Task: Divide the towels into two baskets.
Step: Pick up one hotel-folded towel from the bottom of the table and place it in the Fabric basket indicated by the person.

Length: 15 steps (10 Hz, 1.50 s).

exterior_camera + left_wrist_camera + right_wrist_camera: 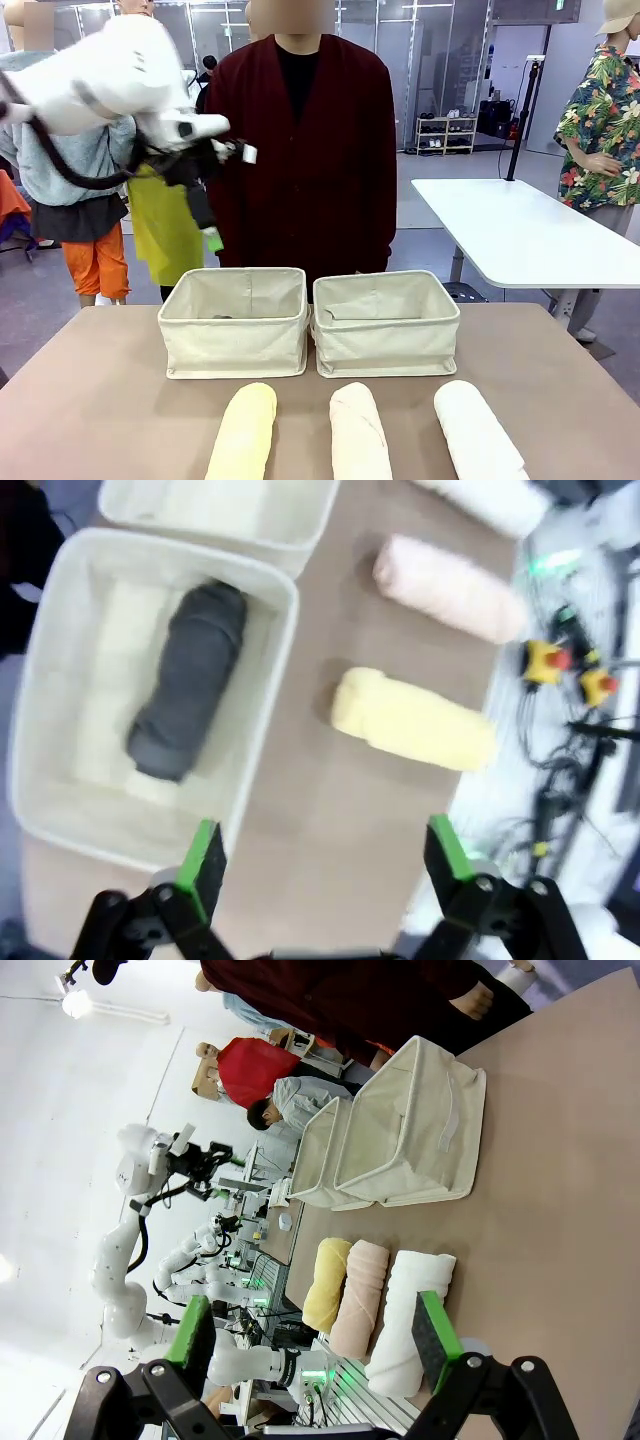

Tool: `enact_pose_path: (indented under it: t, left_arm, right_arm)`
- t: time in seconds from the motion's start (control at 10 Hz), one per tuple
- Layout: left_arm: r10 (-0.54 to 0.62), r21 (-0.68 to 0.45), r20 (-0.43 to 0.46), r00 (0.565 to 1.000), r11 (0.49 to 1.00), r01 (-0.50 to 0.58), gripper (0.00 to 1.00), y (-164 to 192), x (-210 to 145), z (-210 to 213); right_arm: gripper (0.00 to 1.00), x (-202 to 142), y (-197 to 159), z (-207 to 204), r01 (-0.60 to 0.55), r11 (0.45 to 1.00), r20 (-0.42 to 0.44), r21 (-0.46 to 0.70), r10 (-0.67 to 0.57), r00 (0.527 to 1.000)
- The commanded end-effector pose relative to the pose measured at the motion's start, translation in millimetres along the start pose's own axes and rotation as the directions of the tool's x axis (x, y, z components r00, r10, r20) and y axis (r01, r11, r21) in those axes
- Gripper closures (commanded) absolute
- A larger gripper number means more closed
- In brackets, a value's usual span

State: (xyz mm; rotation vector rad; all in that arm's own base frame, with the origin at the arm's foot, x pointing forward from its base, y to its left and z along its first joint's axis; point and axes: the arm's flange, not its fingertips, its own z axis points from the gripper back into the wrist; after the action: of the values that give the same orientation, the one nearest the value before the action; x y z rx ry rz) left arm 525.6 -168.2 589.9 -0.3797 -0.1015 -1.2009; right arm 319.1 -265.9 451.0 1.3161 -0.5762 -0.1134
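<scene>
One towel of four was judged sorted: the dark grey towel (190, 680) was seen lying inside the left basket (235, 340). The right basket (385, 345) appeared empty, though its floor was only partly shown. The pale yellow towel (243, 432), pinkish cream towel (358, 430) and white towel (475, 430) were laid out on the table (100, 400) before the baskets, not yet placed. The left gripper (322, 835) was held wide above the left basket, gripping nothing. The right gripper (312, 1305) was likewise spread and empty.
</scene>
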Motion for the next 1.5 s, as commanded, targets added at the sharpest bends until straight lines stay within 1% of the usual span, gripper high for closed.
enact_pose_path:
  t: [0.0,0.1,0.2,0.3,0.4,0.5,0.6,0.7,0.8,0.9,1.0,1.1,1.4]
  left_arm:
    - [0.196,-0.125,0.216,0.956,0.977,-0.172,0.00,-13.2,-100.8,-9.3]
    - [0.266,-0.218,0.328,0.906,0.955,-0.202,0.00,-16.6,-144.0,-4.3]
    - [0.329,-0.279,0.378,0.865,0.932,-0.232,0.00,-19.2,-195.4,1.7]
    - [0.371,-0.295,0.456,0.809,0.921,-0.256,0.00,-23.5,-254.4,11.4]
    - [0.500,-0.411,0.507,0.702,0.856,-0.313,0.00,-29.8,-320.5,8.9]
    - [0.575,-0.471,0.541,0.614,0.811,-0.346,0.00,-35.8,-371.1,2.6]
    - [0.654,-0.560,0.538,0.532,0.749,-0.355,0.00,-36.7,-413.6,-8.9]
    - [0.705,-0.637,0.552,0.445,0.701,-0.320,0.00,-30.9,-448.4,-26.3]
    - [0.745,-0.702,0.539,0.393,0.656,-0.279,0.00,-23.1,-472.2,-53.2]
    - [0.755,-0.730,0.527,0.390,0.637,-0.247,0.00,-19.2,-477.4,-70.9]
    - [0.761,-0.734,0.524,0.381,0.631,-0.252,0.00,-14.1,-476.2,-78.3]
    - [0.759,-0.694,0.511,0.404,0.641,-0.327,0.00,-41.0,-487.3,-62.4]
    - [0.759,-0.694,0.511,0.404,0.641,-0.327,0.00,-41.0,-487.3,-62.4]
  right_arm:
    - [0.00,-1.2,3.5,1.2,-0.003,1.000,-0.002,0.004,0.003,1.000]
    - [0.00,-1.2,3.5,1.2,-0.003,1.000,-0.002,0.004,0.003,1.000]
    - [0.00,-1.2,3.5,1.2,-0.003,1.000,-0.002,0.004,0.003,1.000]
    - [0.00,-1.2,3.5,1.2,-0.003,1.000,-0.002,0.004,0.003,1.000]
    - [0.00,-1.2,3.5,1.2,-0.003,1.000,-0.002,0.004,0.003,1.000]
    - [0.00,-1.2,3.5,1.2,-0.003,1.000,-0.002,0.004,0.003,1.000]
    - [0.00,-1.2,3.5,1.2,-0.003,1.000,-0.002,0.004,0.003,1.000]
    - [0.00,-1.2,3.5,1.2,-0.003,1.000,-0.002,0.004,0.003,1.000]
    - [0.00,-1.2,3.5,1.2,-0.003,1.000,-0.002,0.004,0.003,1.000]
    - [0.00,-1.2,3.5,1.2,-0.003,1.000,-0.002,0.004,0.003,1.000]
    - [0.00,-1.2,3.5,1.2,-0.003,1.000,-0.002,0.004,0.003,1.000]
    - [0.00,-1.2,3.5,1.2,-0.003,1.000,-0.002,0.004,0.003,1.000]
    - [0.00,-1.2,3.5,1.2,-0.003,1.000,-0.002,0.004,0.003,1.000]
